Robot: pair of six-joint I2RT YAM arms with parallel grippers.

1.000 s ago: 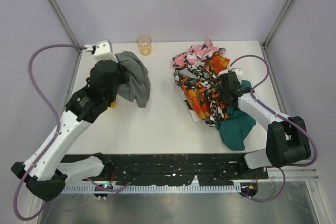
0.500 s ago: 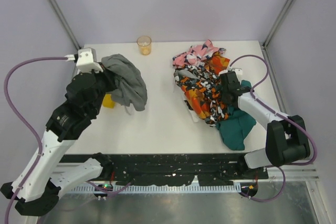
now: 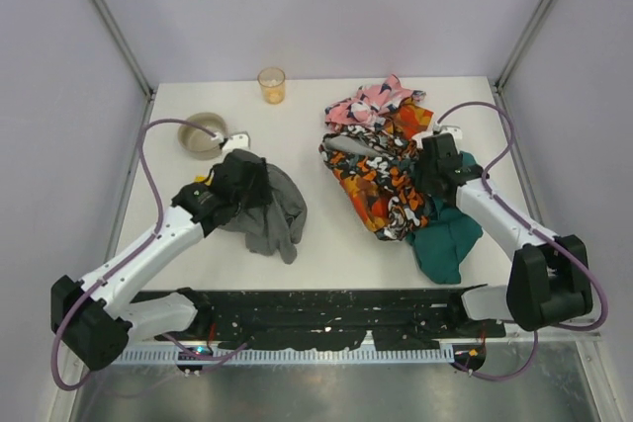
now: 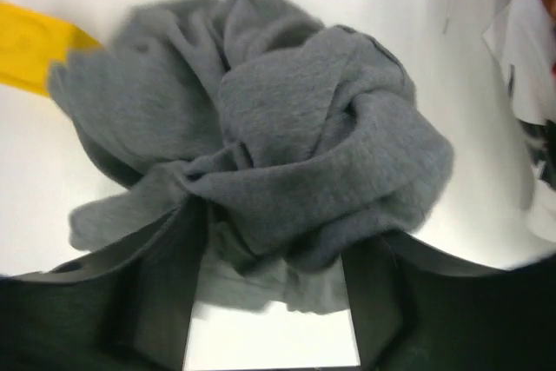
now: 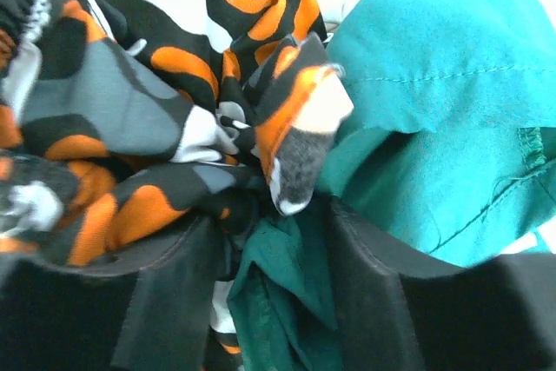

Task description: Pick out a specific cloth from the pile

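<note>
The grey cloth lies crumpled on the white table left of centre, apart from the pile. My left gripper sits at the cloth's left edge. In the left wrist view the cloth bunches in front of the left gripper, whose jaws stand apart with a loose hem between them. My right gripper is pushed into the pile's right side. Seen from the right wrist, the right gripper is open, with a teal fold and the orange-black-white patterned cloth between its fingers.
A grey bowl stands at the back left and an orange cup at the back edge. A yellow object lies by the grey cloth's left side. The teal cloth spreads toward the front right.
My left arm swung from the back left toward the front, brought the grey cloth down onto the table and parted its jaws, uncovering the bowl. The right gripper's jaws also parted.
</note>
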